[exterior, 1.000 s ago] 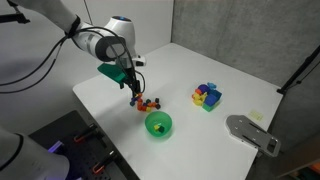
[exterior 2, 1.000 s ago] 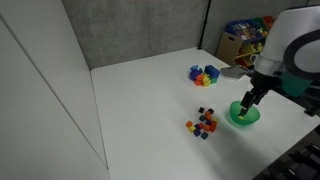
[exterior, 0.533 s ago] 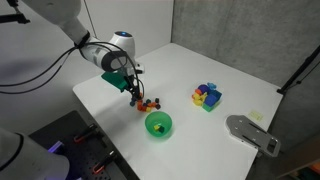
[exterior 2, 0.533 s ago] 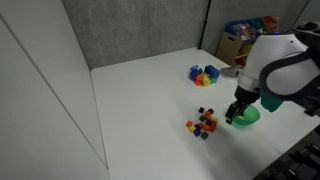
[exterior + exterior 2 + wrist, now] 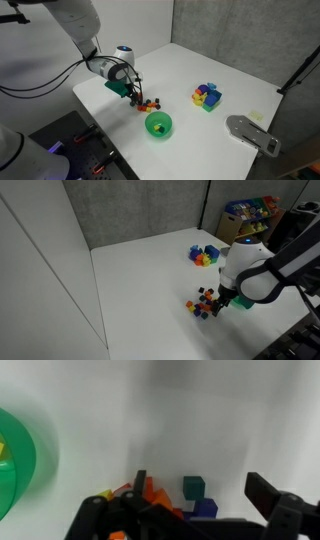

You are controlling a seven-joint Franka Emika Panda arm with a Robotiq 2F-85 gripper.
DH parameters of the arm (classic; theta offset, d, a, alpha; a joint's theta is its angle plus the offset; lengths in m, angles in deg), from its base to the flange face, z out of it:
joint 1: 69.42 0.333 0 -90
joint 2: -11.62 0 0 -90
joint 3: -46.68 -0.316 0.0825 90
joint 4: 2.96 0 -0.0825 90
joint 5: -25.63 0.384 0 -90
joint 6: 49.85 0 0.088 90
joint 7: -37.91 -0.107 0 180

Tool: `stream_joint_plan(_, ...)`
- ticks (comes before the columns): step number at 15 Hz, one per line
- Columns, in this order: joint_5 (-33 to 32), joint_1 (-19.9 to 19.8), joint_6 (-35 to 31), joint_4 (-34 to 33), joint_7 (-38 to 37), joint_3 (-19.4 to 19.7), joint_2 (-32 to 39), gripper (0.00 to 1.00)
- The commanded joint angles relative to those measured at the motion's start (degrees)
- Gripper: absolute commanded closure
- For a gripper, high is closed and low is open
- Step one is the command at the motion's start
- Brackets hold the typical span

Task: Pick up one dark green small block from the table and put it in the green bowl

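gripper low over the small blocks, jaws spread

- arm (image 5: 100, 62) reaches in from the table's edge. the gripper (image 5: 134, 96) hangs just above the heap of small blocks (image 5: 148, 103) on the white table (image 5: 235, 70).
- wrist view: the two fingers (image 5: 262, 490) stand well apart, nothing pinched between them.
- dark green block (image 5: 193, 485) sits on the table in the gap between the fingers, closer to the finger on the left of the picture. neither finger touches it.
- a blue block (image 5: 206, 508) lies just beside it, nearer the camera. an orange block (image 5: 151, 487) lies on its other side, below the left-hand finger.
- bowl (image 5: 158, 124) stands near the heap but clear of it, towards the table's front edge. in the wrist view only its rim (image 5: 14, 460) shows, at the far left. contents too blurred to tell.
- in an exterior view the arm body covers most of the bowl, and the heap (image 5: 203, 304) shows just beside the gripper.
- big blocks (image 5: 207, 96), yellow, blue and purple, sit in a clump well apart from the heap.
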Motion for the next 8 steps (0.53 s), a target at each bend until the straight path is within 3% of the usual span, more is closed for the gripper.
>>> stream_joint_plan(1, -3.7, 5.0, -1.1, -4.9, -6.2, 3.4, 5.5, 0.00)
stream_joint_plan(8, -6.1, 12.5, -1.4, -10.4, -13.4, 7.7, 11.6, 0.00)
